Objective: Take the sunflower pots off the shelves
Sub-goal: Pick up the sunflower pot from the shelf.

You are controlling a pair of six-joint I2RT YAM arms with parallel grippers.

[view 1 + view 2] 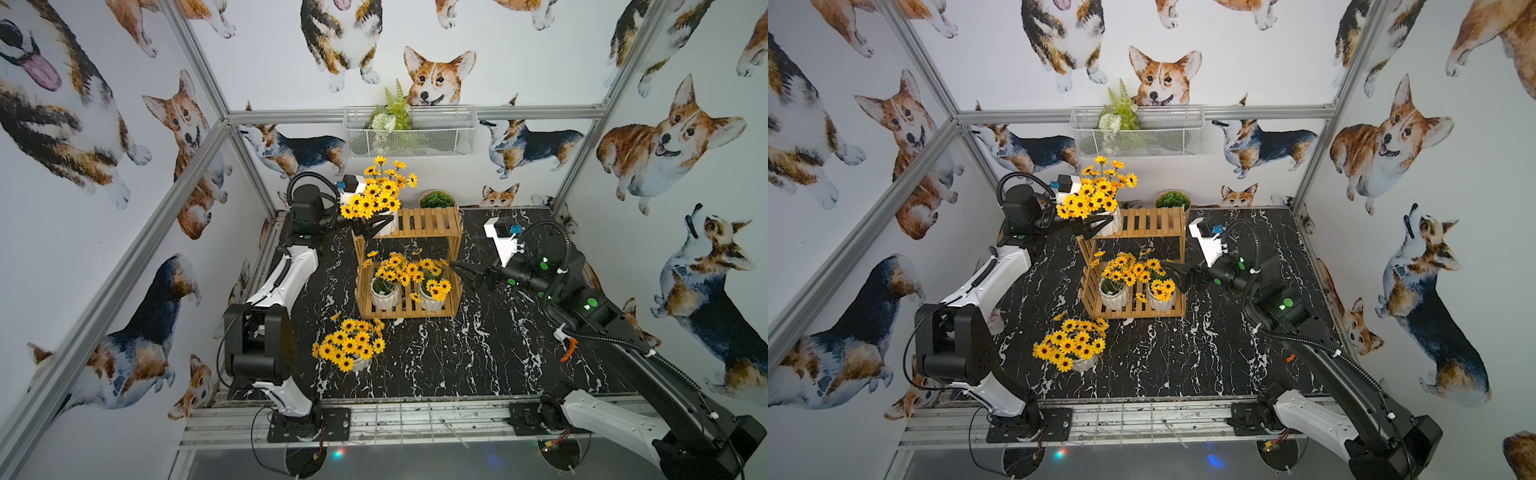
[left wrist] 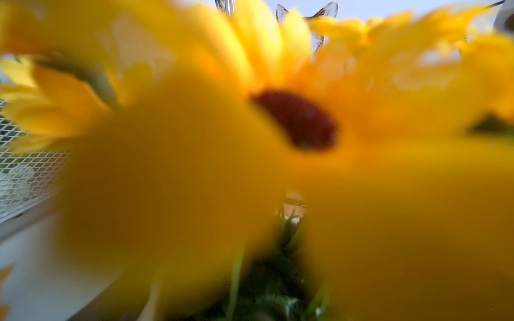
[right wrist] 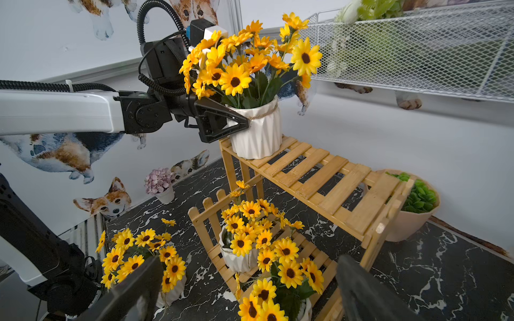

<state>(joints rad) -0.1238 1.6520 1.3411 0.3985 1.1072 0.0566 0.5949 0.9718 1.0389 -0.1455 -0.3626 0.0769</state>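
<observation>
The shelves [image 1: 428, 222] stand mid-table, a two-tier wooden slat rack. One sunflower pot [image 1: 390, 220] sits at the left end of the top tier. My left gripper [image 1: 374, 227] is open with a finger [image 3: 219, 122] on either side of this pot's white body [image 3: 258, 133]. Blurred yellow petals fill the left wrist view and hide the jaws. Two sunflower pots [image 1: 384, 293] [image 1: 432, 301] stand on the lower tier. My right gripper [image 1: 463, 276] hangs open just right of them, with nothing held. Another sunflower pot [image 1: 351, 345] stands on the table, front left of the rack.
A white wire basket [image 1: 409, 131] with a green fern hangs on the back wall above the rack. A beige bowl of green foliage [image 1: 436, 200] sits behind the rack's right end. A small pot of pink flowers [image 3: 161, 183] stands by the left wall.
</observation>
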